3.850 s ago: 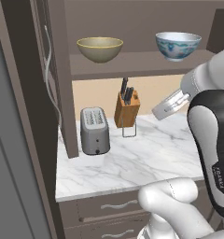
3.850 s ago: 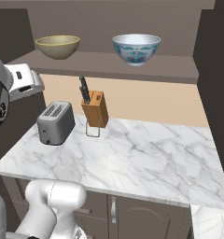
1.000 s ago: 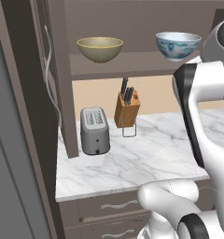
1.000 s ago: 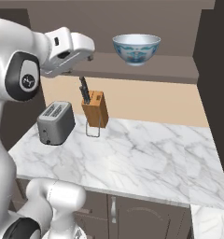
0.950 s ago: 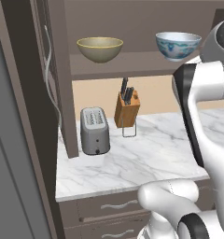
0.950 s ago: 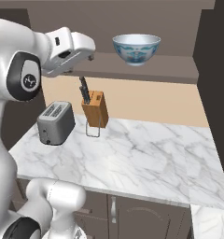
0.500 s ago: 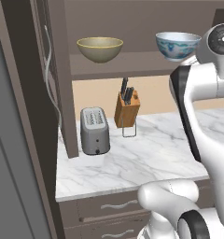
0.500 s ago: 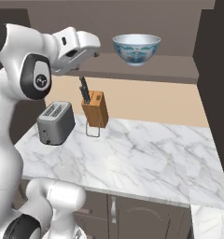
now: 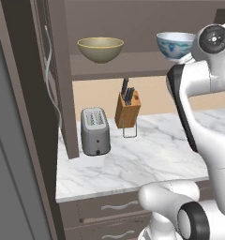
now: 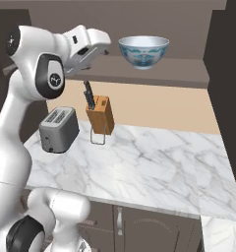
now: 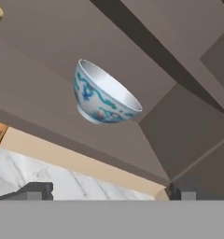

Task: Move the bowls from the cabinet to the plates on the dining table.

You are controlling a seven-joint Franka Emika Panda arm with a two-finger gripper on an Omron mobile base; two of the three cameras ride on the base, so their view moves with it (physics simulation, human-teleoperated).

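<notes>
Two bowls stand on the shelf of the open cabinet (image 9: 133, 63). The plain olive-tan bowl (image 9: 100, 48) is on the left and the white bowl with a blue pattern (image 9: 175, 44) on the right. My hand (image 10: 89, 43) is raised to shelf height, left of the patterned bowl (image 10: 143, 50) and short of it. In the hand view my gripper (image 11: 110, 193) is open, its tips far apart, with the patterned bowl (image 11: 104, 99) ahead and nothing between them. My arm hides the olive-tan bowl in the right base view. The plates and the dining table are out of view.
Under the shelf lies a small marble counter (image 9: 156, 159) over drawers (image 9: 109, 206). On it stand a silver toaster (image 9: 94, 131) and a wooden knife block (image 9: 127, 108). The open cabinet door (image 9: 20, 117) with its long handle (image 9: 49, 70) reaches down on the left.
My arm has risen, and the hand has moved a little up and to the right towards the patterned bowl. The bowls have not moved and the gripper has stayed open.
</notes>
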